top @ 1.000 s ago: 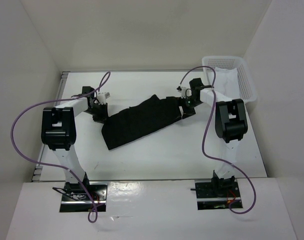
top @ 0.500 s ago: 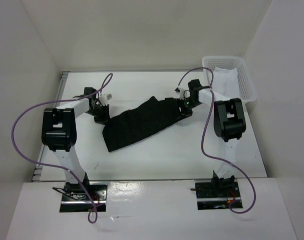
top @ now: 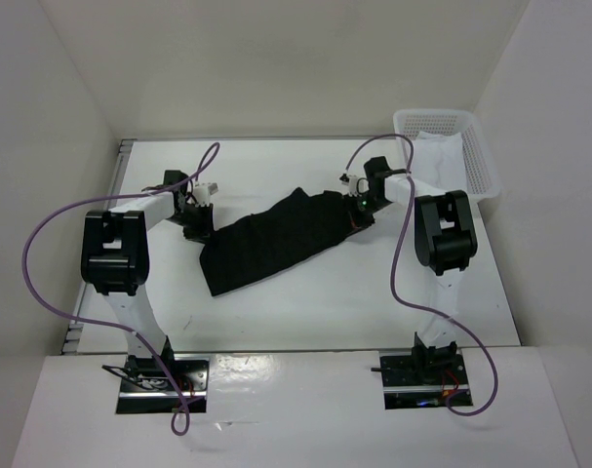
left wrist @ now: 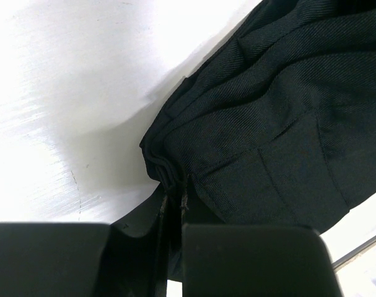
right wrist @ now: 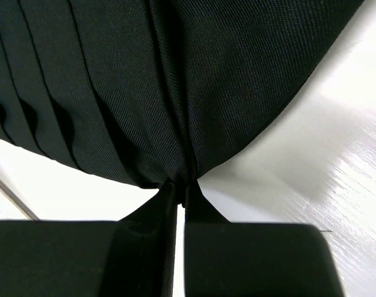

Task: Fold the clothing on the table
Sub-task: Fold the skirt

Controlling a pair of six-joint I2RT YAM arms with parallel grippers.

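Note:
The black pleated clothing (top: 276, 239) lies stretched diagonally across the middle of the white table (top: 305, 302). My left gripper (top: 197, 227) is shut on its left corner; the left wrist view shows the bunched cloth edge (left wrist: 169, 173) pinched between the jaws at the left gripper (left wrist: 174, 197). At the opposite end my right gripper (top: 359, 210) is shut on the upper right edge. In the right wrist view the pleats (right wrist: 101, 105) converge into the closed right gripper (right wrist: 180, 185).
A white mesh basket (top: 481, 161) holding white cloth (top: 437, 146) stands at the back right corner. White walls border the table; a metal rail (top: 123, 161) runs along its left edge. Purple cables (top: 42, 244) loop over both arms.
The right gripper has closed from wide open onto the clothing's right edge and edged slightly toward the front and left. The left arm shifted a little toward the front and right early on, still gripping its corner.

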